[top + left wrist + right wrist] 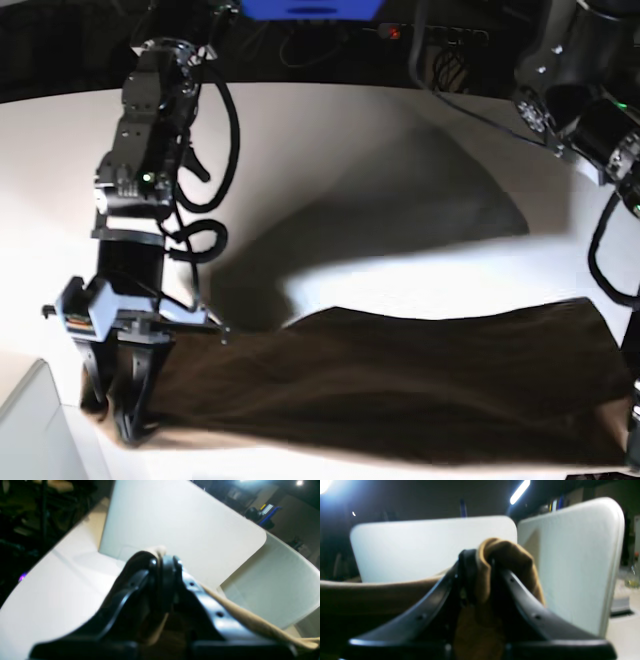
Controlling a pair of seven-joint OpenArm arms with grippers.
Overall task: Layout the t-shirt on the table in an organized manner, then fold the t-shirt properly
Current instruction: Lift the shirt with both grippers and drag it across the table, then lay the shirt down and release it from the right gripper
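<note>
- While stretched between the 2 grippers, shirt hangs in a broad band, long axis running straight from right gripper to left gripper, above the table.
- Clenched on cloth, both: right on a bunched fold, left on a thin edge.
- Could slip from the left jaws, since little fabric is caught there; would drop that end in a heap.
- Could wrinkle or land skewed if lowered unevenly.
- Cannot tell which way the neck points.
</note>
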